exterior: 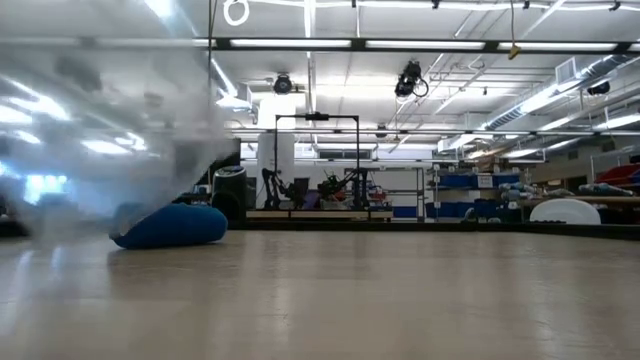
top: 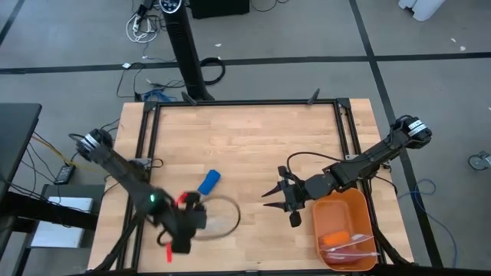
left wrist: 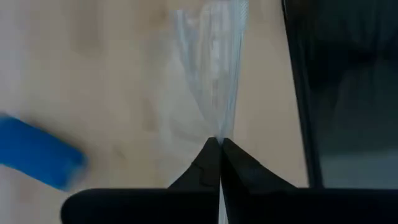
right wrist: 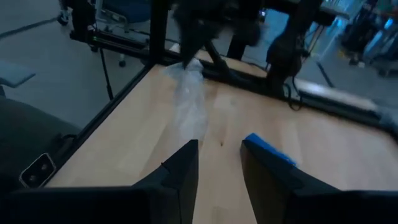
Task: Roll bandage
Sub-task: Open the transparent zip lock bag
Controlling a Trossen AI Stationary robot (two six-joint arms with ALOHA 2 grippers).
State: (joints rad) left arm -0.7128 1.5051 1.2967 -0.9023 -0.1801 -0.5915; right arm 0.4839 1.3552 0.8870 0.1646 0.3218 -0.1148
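The desk (top: 253,138), a pale wooden top inside a dark frame, carries only a few things, and nothing on it suggests that rolling has begun in earnest. Near its front right corner sits an orange tray (top: 360,207) with a few small items inside that I cannot make out.

Toward the front left, a clear plastic bag (top: 222,218) hangs slack above the wood. The left claw (top: 182,230) is at the front edge there, its fingers pressed together on the bag's gathered end (left wrist: 214,81), so the film fans out from the pinch in the left wrist view.

The right claw (top: 278,193) hangs over the desk just left of the tray, fingers spread and holding nothing; it points toward the bag and the blue piece beyond.

The bandage (top: 209,182) is the smallest item: a short, bright blue bundle lying free on the desk just behind the bag, left of centre, with neither claw touching it. It already looks compact rather than stretched out as a strip, though I cannot tell how tightly it is wound.

As I judge it, the bandage is out of the bag, and the rolling itself, or any tidying of the roll, is all left to do.
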